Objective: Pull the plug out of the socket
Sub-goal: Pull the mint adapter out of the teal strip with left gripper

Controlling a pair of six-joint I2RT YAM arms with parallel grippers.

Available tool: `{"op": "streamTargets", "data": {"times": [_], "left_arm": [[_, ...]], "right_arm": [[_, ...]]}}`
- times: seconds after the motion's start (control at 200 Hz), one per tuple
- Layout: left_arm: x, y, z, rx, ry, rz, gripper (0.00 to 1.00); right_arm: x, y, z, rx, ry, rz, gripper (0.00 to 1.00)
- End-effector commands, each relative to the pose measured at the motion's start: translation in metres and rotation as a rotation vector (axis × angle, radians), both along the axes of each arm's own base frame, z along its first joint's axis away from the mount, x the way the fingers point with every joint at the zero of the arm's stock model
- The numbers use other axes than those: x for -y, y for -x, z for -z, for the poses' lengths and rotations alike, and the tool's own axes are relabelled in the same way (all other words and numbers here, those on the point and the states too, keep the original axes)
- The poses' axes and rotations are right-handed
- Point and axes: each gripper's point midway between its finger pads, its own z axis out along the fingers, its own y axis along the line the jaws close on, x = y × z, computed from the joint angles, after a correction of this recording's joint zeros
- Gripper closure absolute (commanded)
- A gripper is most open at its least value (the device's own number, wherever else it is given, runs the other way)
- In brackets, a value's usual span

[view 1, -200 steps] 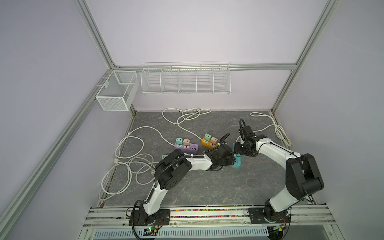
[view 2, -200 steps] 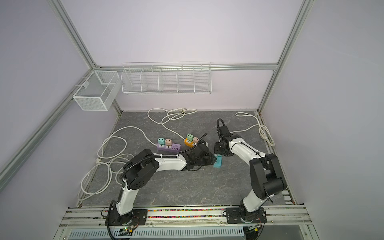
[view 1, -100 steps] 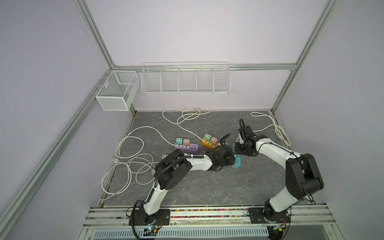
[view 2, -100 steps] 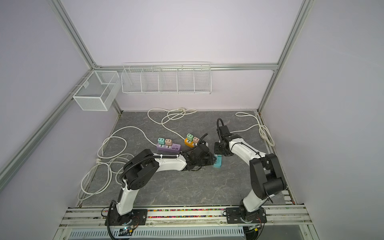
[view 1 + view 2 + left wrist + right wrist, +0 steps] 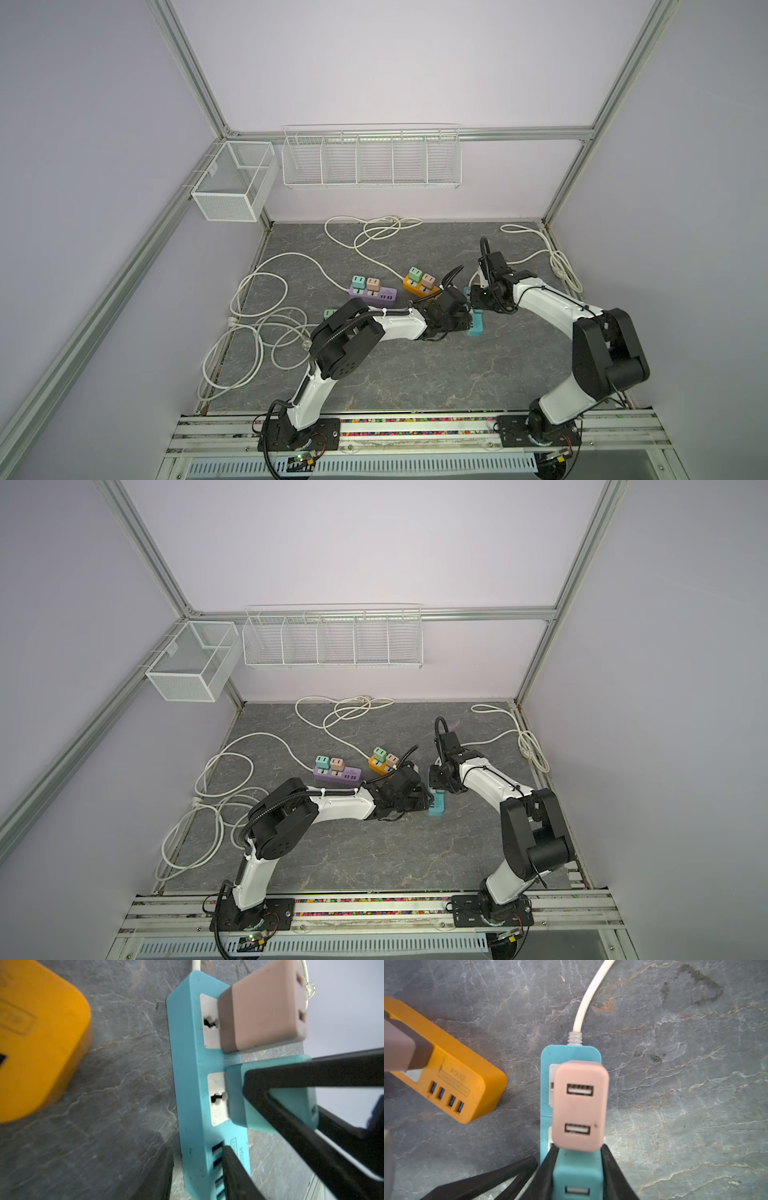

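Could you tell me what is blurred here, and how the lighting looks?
Left wrist view: the orange plastic power strip is blurred, the light blue power strip sharper; right wrist view: the pink two-port USB adapter is crisp, the brownish plastic adapter on the orange strip blurred; both top views: even light, faint shadows.

Tabletop (image 5: 415, 374) holds seemingly three power strips (image 5: 187, 1084), white cords (image 5: 588, 993).

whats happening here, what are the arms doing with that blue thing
The right gripper is shut on the teal plug, which sits in the blue strip next to a pink plug. The left gripper clamps the strip's USB end, apparently to steady it. The teal plug is not yet out of its socket.
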Motion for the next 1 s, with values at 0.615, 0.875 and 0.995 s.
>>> {"op": "streamTargets", "data": {"times": [0.615, 0.875, 0.995], "left_arm": [[-0.044, 0.016, 0.077, -0.122, -0.206, -0.066, 0.64], [-0.039, 0.018, 0.082, -0.144, -0.187, -0.065, 0.67], [-0.043, 0.019, 0.083, -0.143, -0.194, -0.069, 0.69]], "right_arm": [[0.008, 0.001, -0.017, 0.042, 0.036, 0.026, 0.77], [-0.009, 0.003, -0.019, 0.050, 0.009, 0.003, 0.80], [-0.001, 0.001, -0.024, 0.061, 0.045, 0.013, 0.81]]}}
